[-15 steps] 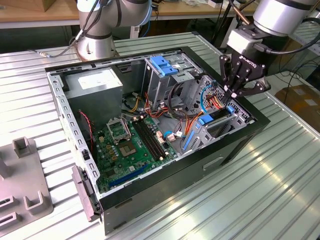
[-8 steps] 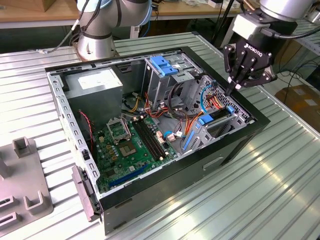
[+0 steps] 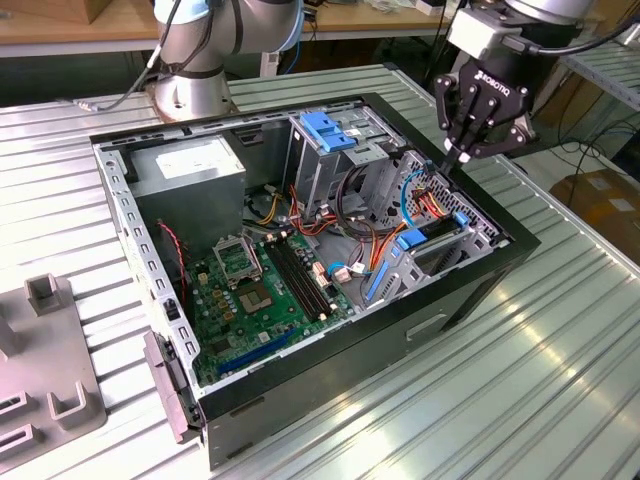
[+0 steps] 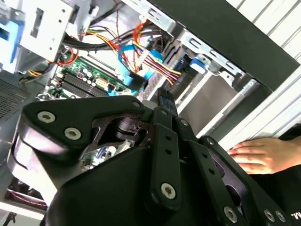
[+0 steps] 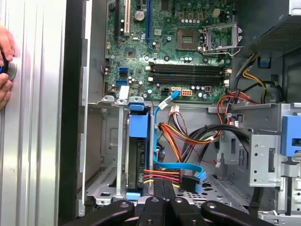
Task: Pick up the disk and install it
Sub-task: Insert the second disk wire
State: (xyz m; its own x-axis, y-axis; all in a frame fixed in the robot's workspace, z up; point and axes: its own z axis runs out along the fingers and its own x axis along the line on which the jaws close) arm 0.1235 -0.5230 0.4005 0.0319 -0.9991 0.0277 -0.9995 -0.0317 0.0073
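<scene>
- Seemingly seated, the disk (image 5: 137, 141) stands on edge in the bay (image 5: 106, 155) at the case's (image 3: 470, 290) front corner. Its blue carrier tab faces the motherboard (image 5: 178, 52).
- Judging from the first wrist view, the disk sits well down between the bay's metal walls. Whether it is fully latched I cannot tell.
- The gripper (image 3: 460, 152) hangs above that corner of the case with its fingers pressed together to a narrow point, holding nothing.
- The disk lies below the fingertips and slightly to one side, apart from them, with no contact showing.
- The cables (image 5: 181, 176), a blue ribbon and a red-and-yellow bundle, cross just beside the disk, between it and the fingertips.
- Risk: a descent from here could catch those cables on the closed fingers, tugging a plug loose or dragging the bundle across the carrier.
- Risk: pressing off-centre could tilt the carrier in its rails and jam it, since the tab is narrow and the walls stand close.
- Risk: a hand (image 5: 3, 61) rests on the tabletop (image 3: 560, 380) just outside the case wall, near the arm's working area.
</scene>
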